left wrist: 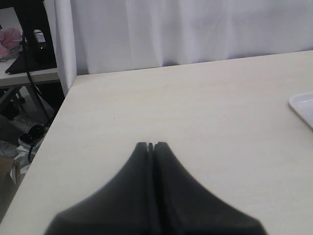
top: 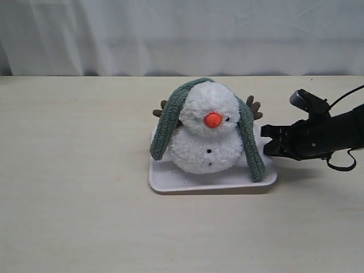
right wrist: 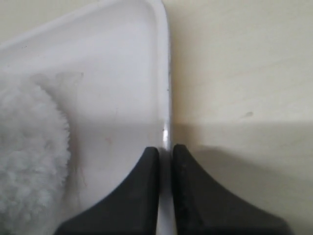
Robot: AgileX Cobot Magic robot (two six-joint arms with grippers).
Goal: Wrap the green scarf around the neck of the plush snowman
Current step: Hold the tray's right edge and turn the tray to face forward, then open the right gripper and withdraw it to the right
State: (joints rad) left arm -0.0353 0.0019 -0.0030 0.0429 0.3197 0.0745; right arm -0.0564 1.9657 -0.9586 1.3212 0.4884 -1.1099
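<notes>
The plush snowman [top: 202, 151] stands upright on a white tray [top: 170, 183] in the middle of the table. Over the top of its head lies the green scarf [top: 165, 133], one end hanging down each side onto the tray; none of it lies in the neck crease [top: 190, 131]. My right gripper [top: 266, 141] sits at the tray's right edge. In the right wrist view the right gripper [right wrist: 165, 152] is shut on the tray's rim [right wrist: 167, 98], with the snowman's white fluff [right wrist: 29, 156] beside it. My left gripper [left wrist: 150, 145] is shut and empty over bare table.
A white curtain [top: 182, 34] hangs behind the table. The left wrist view shows the table's left edge [left wrist: 46, 147], clutter on the floor beyond it, and a corner of the tray [left wrist: 303, 105].
</notes>
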